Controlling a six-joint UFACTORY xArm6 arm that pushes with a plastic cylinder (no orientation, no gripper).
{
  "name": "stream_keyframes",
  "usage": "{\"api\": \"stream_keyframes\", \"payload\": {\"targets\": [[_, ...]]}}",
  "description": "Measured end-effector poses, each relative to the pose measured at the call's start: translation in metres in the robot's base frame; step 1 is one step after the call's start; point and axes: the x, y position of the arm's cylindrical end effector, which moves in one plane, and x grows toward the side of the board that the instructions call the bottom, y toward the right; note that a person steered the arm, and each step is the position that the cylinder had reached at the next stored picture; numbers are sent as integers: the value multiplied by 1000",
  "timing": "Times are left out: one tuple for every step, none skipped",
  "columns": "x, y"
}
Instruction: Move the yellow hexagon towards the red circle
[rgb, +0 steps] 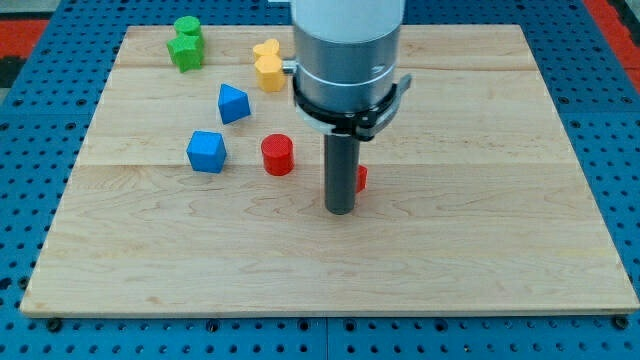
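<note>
No jaws on this rig; my tip (340, 210) is resting on the surface (480, 250), at four o'clock of the red circle (277, 155), hiding most of a second red block (361, 179). Yellow hexagon (269, 70) is sitting at the circle's twelve o'clock, well apart, apparently unpushed. No containers showing.

obstacles: red cylinder (277, 155), blue blocks (206, 151) | free: board (480, 250) toward view's right, bottom
</note>
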Motion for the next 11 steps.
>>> {"api": "stream_keyframes", "payload": {"targets": [[-16, -3], [-21, -4], [-31, -5], [-33, -5], [19, -27], [35, -161], [13, -293], [-16, -327], [-28, -327], [-113, -322], [-196, -265]]}}
